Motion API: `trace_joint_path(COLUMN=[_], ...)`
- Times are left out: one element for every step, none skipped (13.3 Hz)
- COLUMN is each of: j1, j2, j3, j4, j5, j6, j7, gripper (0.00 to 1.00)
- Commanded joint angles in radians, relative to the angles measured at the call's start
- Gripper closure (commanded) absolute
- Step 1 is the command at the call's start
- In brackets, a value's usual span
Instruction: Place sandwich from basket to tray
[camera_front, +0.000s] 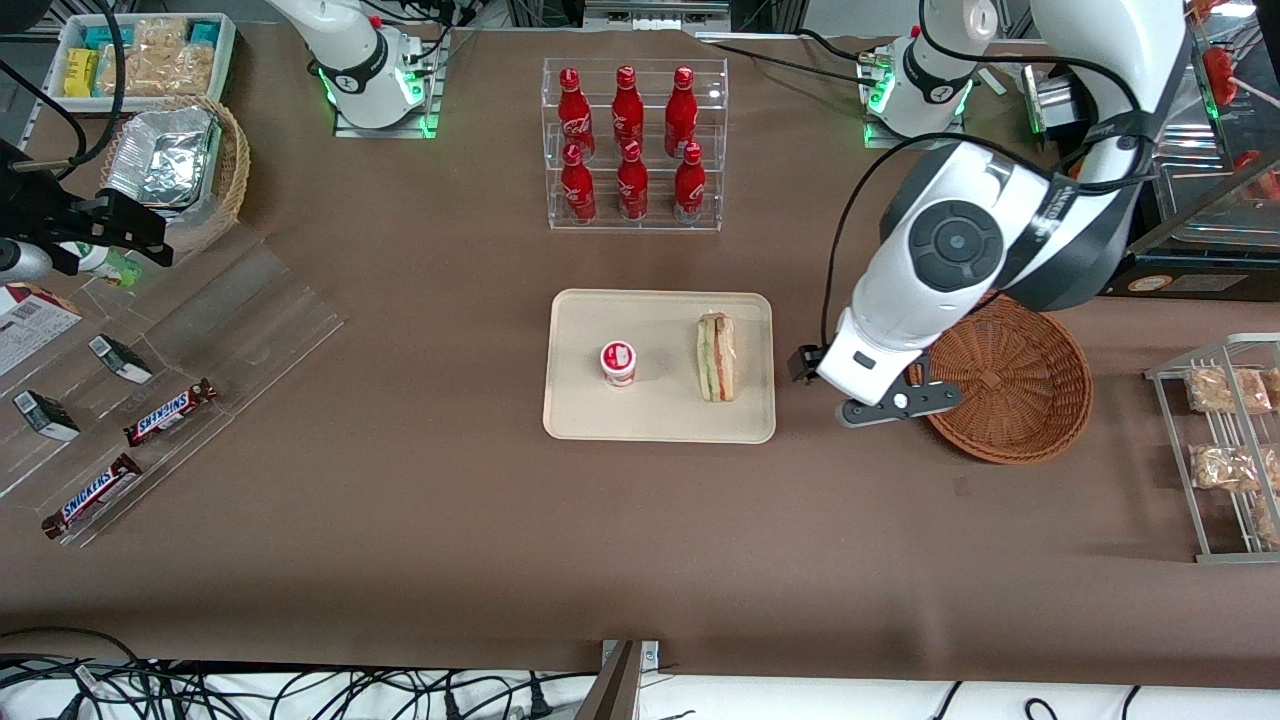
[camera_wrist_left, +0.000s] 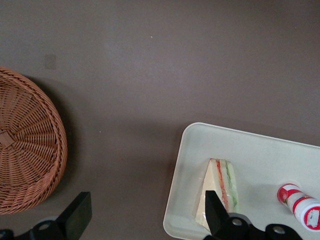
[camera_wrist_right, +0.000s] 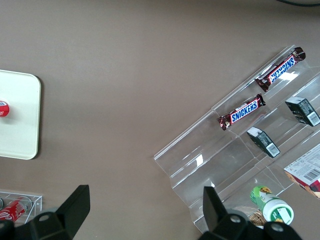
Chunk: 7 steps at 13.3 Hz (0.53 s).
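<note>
The sandwich (camera_front: 716, 357), a wrapped wedge with green, red and pink layers, lies on the cream tray (camera_front: 660, 320) at the end nearest the basket. The round reddish-brown basket (camera_front: 1010, 390) holds nothing that I can see. My left gripper (camera_front: 850, 390) hangs above the table between tray and basket. In the left wrist view the gripper (camera_wrist_left: 147, 207) is open and holds nothing. One finger (camera_wrist_left: 212, 207) is over the tray (camera_wrist_left: 260, 155) rim beside the sandwich (camera_wrist_left: 222, 190). The other finger (camera_wrist_left: 77, 212) is near the basket (camera_wrist_left: 25, 160).
A small red-and-white cup (camera_front: 618, 362) stands on the tray. A clear rack of red bottles (camera_front: 632, 145) stands farther from the front camera. A wire rack of bagged snacks (camera_front: 1225, 440) is at the working arm's end. Snickers bars (camera_front: 170, 412) lie on an acrylic stand toward the parked arm's end.
</note>
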Motion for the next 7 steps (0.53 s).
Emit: trace_joint_path(j1=[0.038, 0.056, 0.061, 0.075, 0.085, 0.086, 0.086], j2=[-0.029, -0.033, -0.038, -0.039, -0.046, -0.058, -0.075], j3=[-0.006, -0.006, -0.006, -0.006, -0.006, -0.001, 0.005], j4=[0.007, 0.006, 0.006, 0.006, 0.004, -0.007, -0.016], j5=[-0.037, -0.037, -0.037, -0.037, -0.038, -0.044, -0.046], j6=[-0.028, -0.034, -0.054, -0.071, -0.077, -0.079, -0.079], j7=[0.007, 0.007, 0.014, 0.048, 0.083, 0.096, 0.099], gripper=[0.0, 0.0, 0.0, 0.0, 0.0, 0.0, 0.0])
